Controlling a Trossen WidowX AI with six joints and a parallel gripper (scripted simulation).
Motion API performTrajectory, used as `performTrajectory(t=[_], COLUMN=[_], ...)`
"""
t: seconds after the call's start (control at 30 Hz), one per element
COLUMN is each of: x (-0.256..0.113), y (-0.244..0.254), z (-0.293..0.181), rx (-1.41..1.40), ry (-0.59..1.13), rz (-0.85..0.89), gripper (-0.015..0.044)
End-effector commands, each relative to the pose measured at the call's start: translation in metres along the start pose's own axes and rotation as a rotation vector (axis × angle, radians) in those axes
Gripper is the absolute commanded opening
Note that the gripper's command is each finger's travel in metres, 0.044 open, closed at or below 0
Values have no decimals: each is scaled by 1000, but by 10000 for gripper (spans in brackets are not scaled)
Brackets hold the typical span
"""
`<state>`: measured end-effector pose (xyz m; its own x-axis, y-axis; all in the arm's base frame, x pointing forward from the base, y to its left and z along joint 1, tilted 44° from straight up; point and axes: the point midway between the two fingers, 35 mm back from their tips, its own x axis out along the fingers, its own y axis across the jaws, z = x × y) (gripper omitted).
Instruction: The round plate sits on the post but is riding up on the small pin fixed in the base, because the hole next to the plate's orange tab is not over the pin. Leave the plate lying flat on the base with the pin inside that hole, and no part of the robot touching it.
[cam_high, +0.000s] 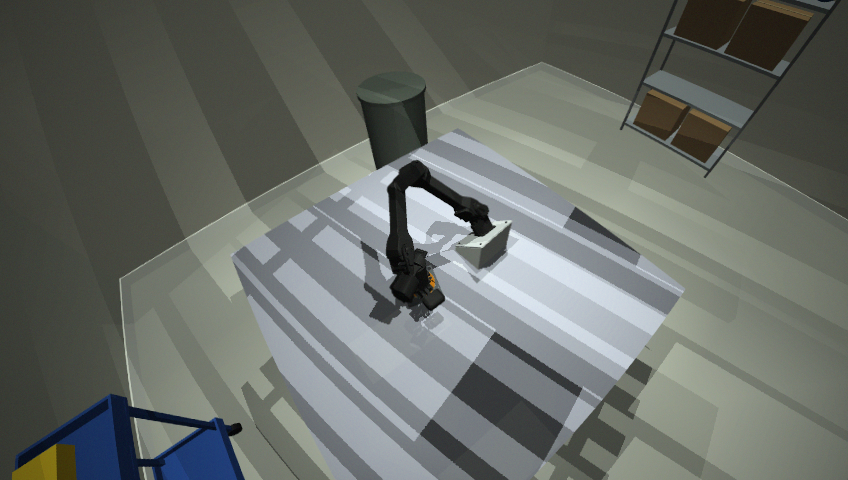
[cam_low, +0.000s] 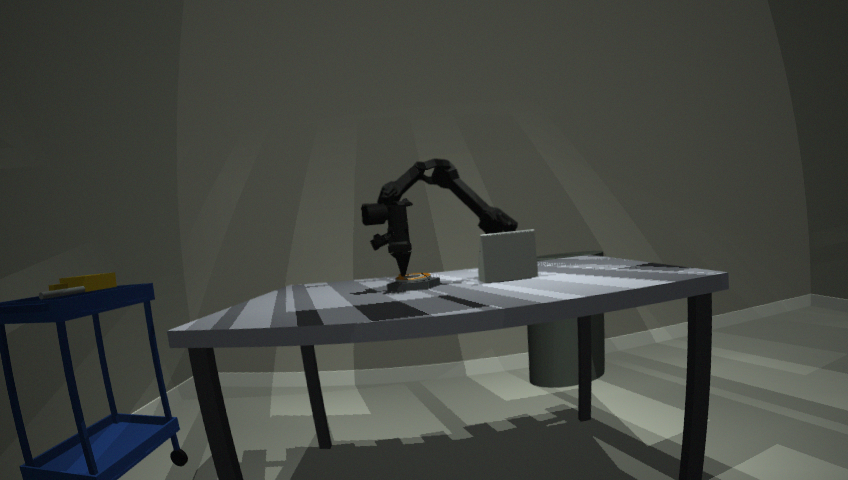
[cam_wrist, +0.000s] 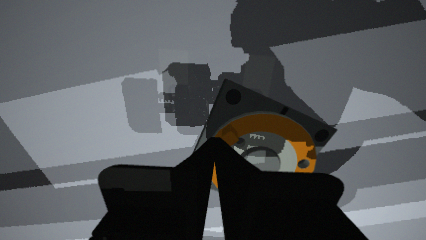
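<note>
The round plate (cam_high: 432, 279) (cam_low: 423, 275) (cam_wrist: 265, 122) shows as an orange ring around a paler centre, over the dark square base (cam_low: 417, 286) (cam_wrist: 220, 109). My gripper (cam_low: 404, 275) (cam_wrist: 215, 142) is shut and empty, with its tips together at the plate's left edge in the wrist view. They look very close to the plate; contact cannot be told. A dark hole (cam_wrist: 303, 163) shows on the ring's right side. The round post (cam_wrist: 262, 159) shows at the centre. The fingers hide the lower left of the plate. I cannot make out the pin or whether the plate lies flat.
The pale wedge-shaped block (cam_high: 492, 249) (cam_low: 508, 255) stands at the arm's foot on the table (cam_high: 595, 333) (cam_low: 624, 291). The base's corners have dark round spots. A blue cart (cam_high: 89, 434) (cam_low: 113, 297), a dark bin (cam_high: 395, 118) (cam_low: 565, 356) and a shelf rack (cam_high: 702, 98) stand off the table.
</note>
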<state>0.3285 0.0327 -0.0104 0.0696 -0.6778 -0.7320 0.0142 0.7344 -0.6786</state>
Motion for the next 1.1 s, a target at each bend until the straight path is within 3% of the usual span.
performTrajectory(t=[0.0,1.07], x=[1,-2], y=[-6,-29], z=[6,22], rx=[9,9], ry=[-4,-5], rz=[-5,-6], gripper=[0,0])
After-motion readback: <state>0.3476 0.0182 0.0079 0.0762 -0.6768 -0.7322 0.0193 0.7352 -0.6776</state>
